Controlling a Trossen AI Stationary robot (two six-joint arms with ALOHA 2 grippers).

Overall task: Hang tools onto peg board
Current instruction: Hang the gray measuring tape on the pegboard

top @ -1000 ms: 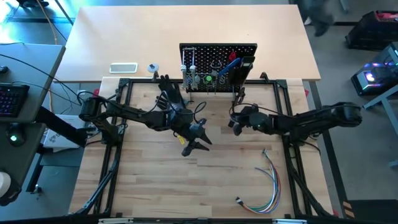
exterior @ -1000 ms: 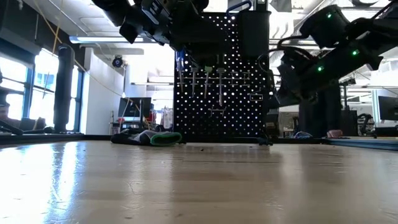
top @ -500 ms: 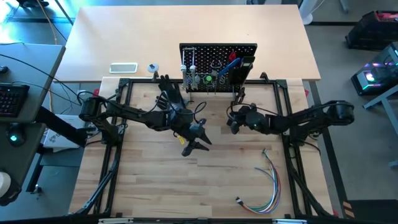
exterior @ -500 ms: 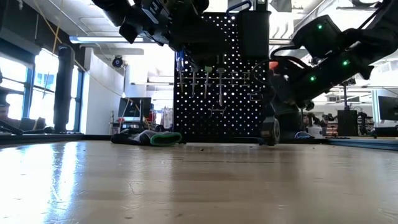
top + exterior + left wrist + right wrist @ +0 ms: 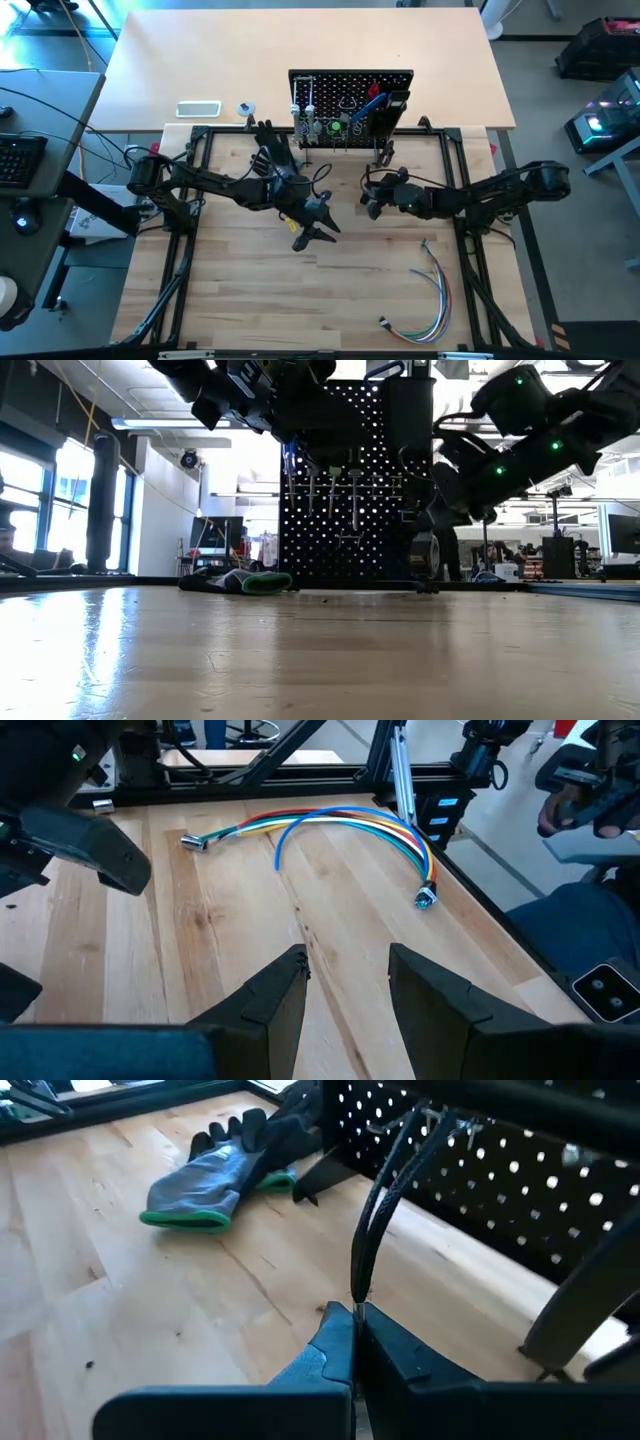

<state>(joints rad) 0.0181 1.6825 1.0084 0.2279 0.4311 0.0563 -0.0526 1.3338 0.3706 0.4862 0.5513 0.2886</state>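
Right hand (image 5: 355,1320), clamped on a thin black wire-like tool (image 5: 372,1230), sits just before the black perforated peg board (image 5: 350,90); it should be aligned with a free hook before release. Left hand (image 5: 318,226) hovers half open, empty. Pale wooden surface (image 5: 250,290) carries coloured wires (image 5: 432,290); a workshop lies behind.

I count two arms of mine over the table, each ending in one gripper: the left gripper (image 5: 318,229) and the right gripper (image 5: 369,203). One peg board (image 5: 350,85) stands at the back. Two gloves lie near it. One bundle of wires (image 5: 432,290) lies on the table (image 5: 240,290).
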